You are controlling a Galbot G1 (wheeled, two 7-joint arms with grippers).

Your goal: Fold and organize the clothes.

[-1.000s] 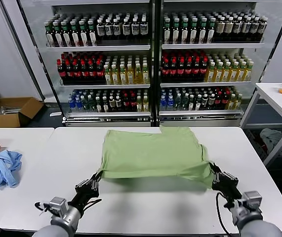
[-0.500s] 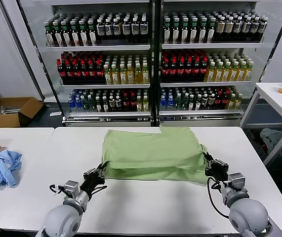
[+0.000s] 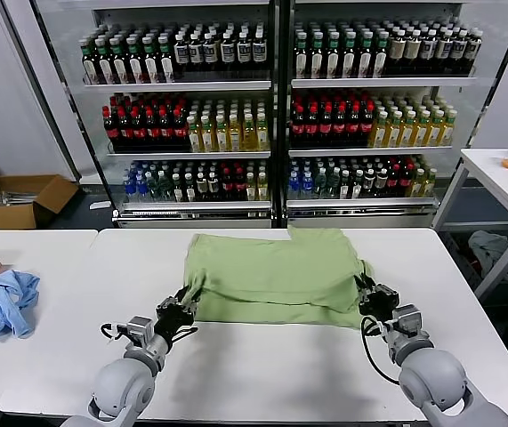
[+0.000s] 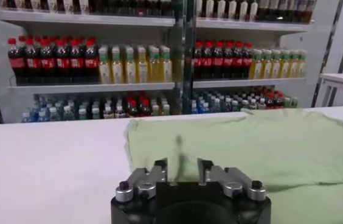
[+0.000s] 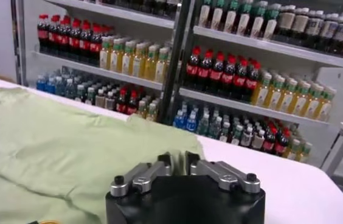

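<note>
Green shirt (image 3: 276, 274) folded on table (image 3: 262, 365); left tool (image 3: 185, 306), right tool (image 3: 366, 294) released.

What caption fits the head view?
Both grippers, left and right, at the green shirt's near corners.

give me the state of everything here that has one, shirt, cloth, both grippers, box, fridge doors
light green short-sleeved fabric shirt: folded over, lying flat on the white table
left gripper: at the shirt's near left corner, jaws parted
right gripper: at the shirt's near right corner, jaws slightly parted
small light blue cloth: crumpled, on the table to the left
brown cardboard box: open, on the floor
glass-door drinks fridge: doors shut, shelves full
</note>
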